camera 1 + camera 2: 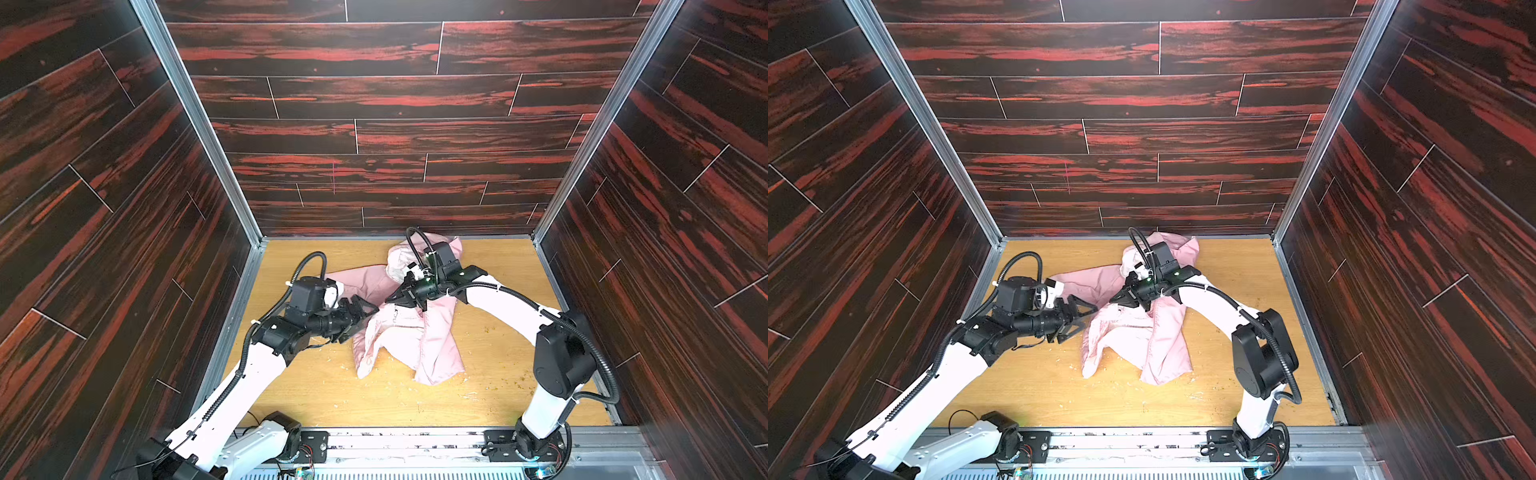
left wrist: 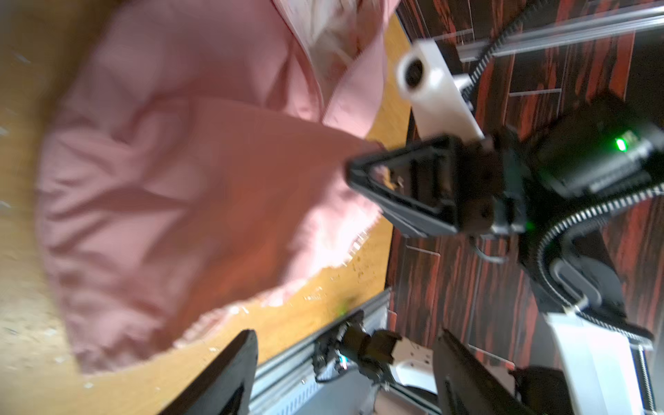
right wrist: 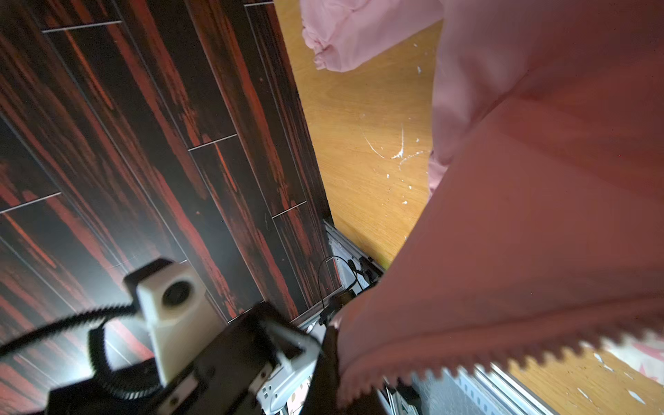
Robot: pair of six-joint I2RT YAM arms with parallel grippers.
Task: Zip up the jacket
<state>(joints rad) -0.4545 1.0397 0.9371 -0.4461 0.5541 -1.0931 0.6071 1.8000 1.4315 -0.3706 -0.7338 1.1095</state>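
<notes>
We found the right gripper (image 1: 393,299) closed tight on a raised fold of the jacket (image 1: 415,345), and its wrist view showed a run of zipper teeth (image 3: 503,354) along the pinched edge. At about 9 o'clock from that grip the left gripper (image 1: 362,323) hung with its jaws apart and nothing between them, just beside the cloth. The jacket lay crumpled on the wooden table (image 1: 324,395), from the middle out toward 12 o'clock. Its front looked open; we could not find the slider, which was perhaps hidden in the folds. We judged the zipping hardly begun: the two front edges were not yet laid out and joined, and the slider not yet drawn up.
</notes>
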